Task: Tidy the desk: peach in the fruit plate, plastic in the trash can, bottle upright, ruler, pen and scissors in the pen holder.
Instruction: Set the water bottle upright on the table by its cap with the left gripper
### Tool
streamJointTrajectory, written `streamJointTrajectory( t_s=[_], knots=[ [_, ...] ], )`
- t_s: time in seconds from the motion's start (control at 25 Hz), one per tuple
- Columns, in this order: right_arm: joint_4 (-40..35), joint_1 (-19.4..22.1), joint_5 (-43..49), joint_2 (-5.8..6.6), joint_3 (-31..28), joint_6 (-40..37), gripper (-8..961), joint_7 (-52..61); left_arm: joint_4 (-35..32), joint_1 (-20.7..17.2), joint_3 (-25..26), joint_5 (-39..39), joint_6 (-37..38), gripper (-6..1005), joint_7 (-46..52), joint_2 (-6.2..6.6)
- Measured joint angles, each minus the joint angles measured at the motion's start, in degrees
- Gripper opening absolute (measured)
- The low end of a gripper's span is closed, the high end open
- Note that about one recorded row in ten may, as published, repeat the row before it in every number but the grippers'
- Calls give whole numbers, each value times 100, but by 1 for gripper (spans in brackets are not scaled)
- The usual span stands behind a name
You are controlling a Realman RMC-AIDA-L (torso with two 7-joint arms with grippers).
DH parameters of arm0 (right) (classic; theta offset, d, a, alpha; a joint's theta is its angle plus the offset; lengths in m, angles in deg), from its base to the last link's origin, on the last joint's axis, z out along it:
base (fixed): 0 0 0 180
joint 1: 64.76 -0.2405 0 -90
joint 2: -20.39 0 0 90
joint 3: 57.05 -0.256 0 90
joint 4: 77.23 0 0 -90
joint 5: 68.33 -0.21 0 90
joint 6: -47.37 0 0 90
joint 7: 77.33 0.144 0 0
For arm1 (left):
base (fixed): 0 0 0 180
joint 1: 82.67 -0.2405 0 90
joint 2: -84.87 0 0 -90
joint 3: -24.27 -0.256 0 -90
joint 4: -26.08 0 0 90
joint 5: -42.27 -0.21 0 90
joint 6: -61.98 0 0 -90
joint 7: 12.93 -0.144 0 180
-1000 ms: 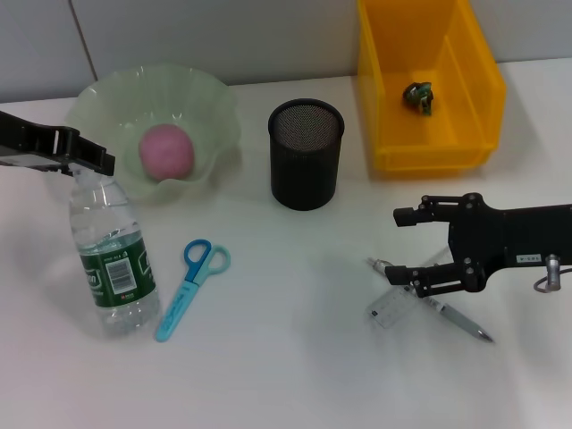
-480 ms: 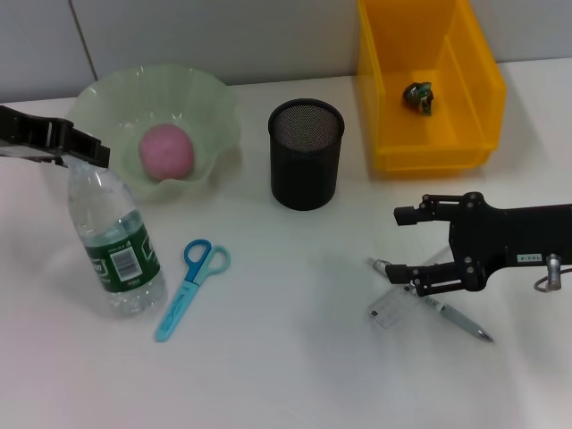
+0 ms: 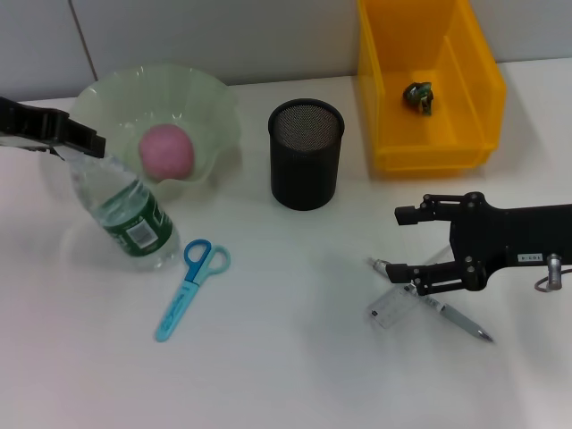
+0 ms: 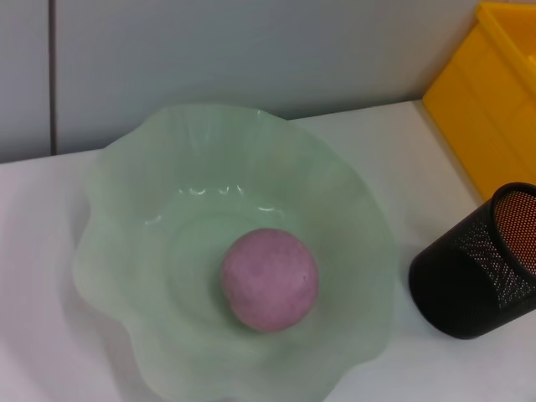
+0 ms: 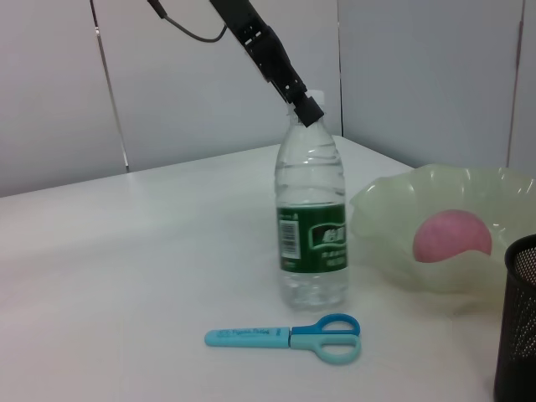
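Note:
My left gripper (image 3: 79,143) is shut on the cap of the clear water bottle (image 3: 127,214), which stands upright on the table in the right wrist view (image 5: 311,226). The pink peach (image 3: 166,150) lies in the green fruit plate (image 3: 210,103). Blue scissors (image 3: 190,288) lie flat just in front of the bottle. My right gripper (image 3: 399,243) is open, low over the table, its near finger above one end of the pen (image 3: 438,308) and next to the clear ruler (image 3: 391,310). The black mesh pen holder (image 3: 306,154) stands in the middle.
A yellow bin (image 3: 427,80) at the back right holds a crumpled piece of plastic (image 3: 418,95). A grey wall runs behind the white table. The plate (image 4: 352,226) and peach (image 4: 269,279) fill the left wrist view, with the pen holder (image 4: 477,276) beside them.
My left gripper has carried the bottle back toward the fruit plate; its base now stands closer to the plate and beside the scissors' handles. The right arm has not moved.

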Motion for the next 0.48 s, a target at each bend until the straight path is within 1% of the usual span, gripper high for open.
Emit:
streamJointTrajectory(
  t_s=[0.48],
  knots=[
    [0, 0, -1, 0, 0, 0, 828, 24, -80, -8, -3, -9, 40, 447, -93, -1]
  ],
)
